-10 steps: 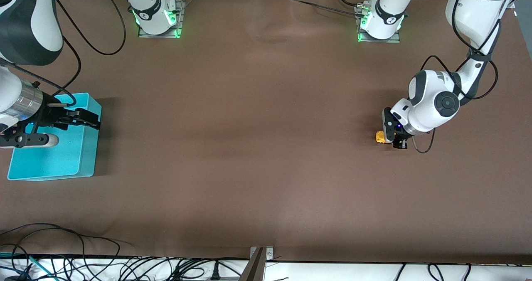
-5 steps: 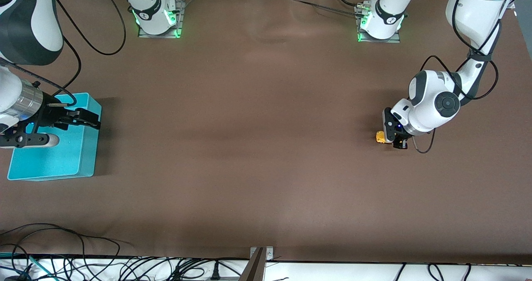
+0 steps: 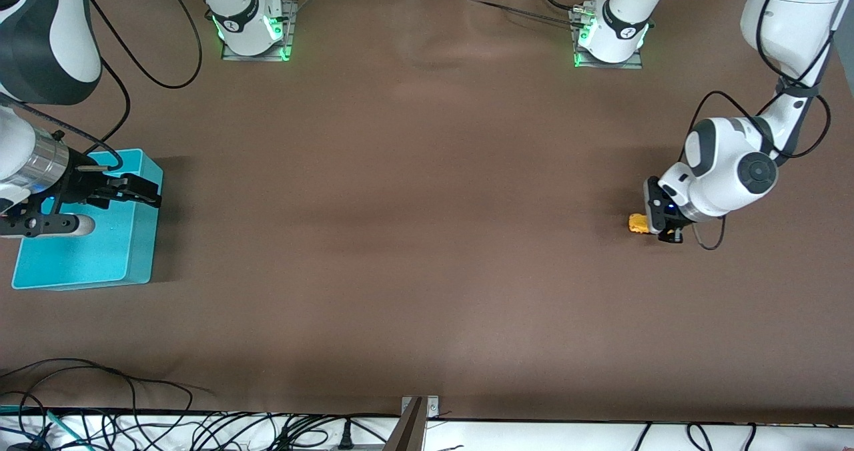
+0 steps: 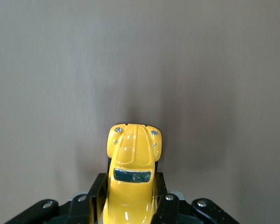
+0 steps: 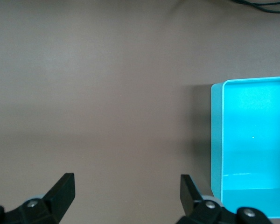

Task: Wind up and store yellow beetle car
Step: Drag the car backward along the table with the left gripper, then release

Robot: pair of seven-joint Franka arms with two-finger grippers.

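Note:
The yellow beetle car (image 3: 637, 223) is low at the brown table near the left arm's end. My left gripper (image 3: 658, 228) is shut on its rear half. In the left wrist view the yellow beetle car (image 4: 133, 158) sticks out nose first from between the black fingers (image 4: 97, 192) of my left gripper (image 4: 130, 198), and its shadow lies close under it. Its wheels are hidden. My right gripper (image 3: 148, 194) hangs open over the edge of the teal bin (image 3: 137, 264). In the right wrist view my right gripper (image 5: 126, 186) holds nothing.
The teal bin (image 5: 216, 140) stands at the right arm's end of the table with nothing showing inside. Both arm bases are bolted along the table edge farthest from the front camera. Cables lie along the edge nearest the front camera.
My left gripper has slid the yellow beetle car a short way toward the left arm's end of the table. The right arm has not moved.

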